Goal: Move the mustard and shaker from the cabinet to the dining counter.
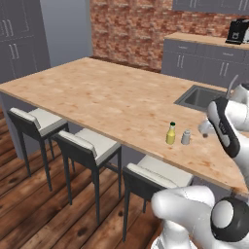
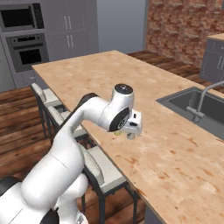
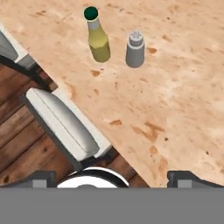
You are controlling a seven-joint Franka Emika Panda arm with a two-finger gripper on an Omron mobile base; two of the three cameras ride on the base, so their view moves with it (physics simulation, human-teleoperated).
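— Where are the mustard and the shaker?

— I see the mustard (image 1: 170, 133) and the shaker (image 1: 186, 137) standing upright, just beside each other, on the dining counter (image 1: 102, 95) near its front edge, right of centre in the left base view. In the hand view they sit at the top of the frame, mustard left of shaker.

— And the gripper?

— My gripper (image 3: 112, 177) is spread wide and holds nothing; its tips show at the bottom of the hand view, well apart from both. A stool (image 3: 61, 124) lies below the counter edge.
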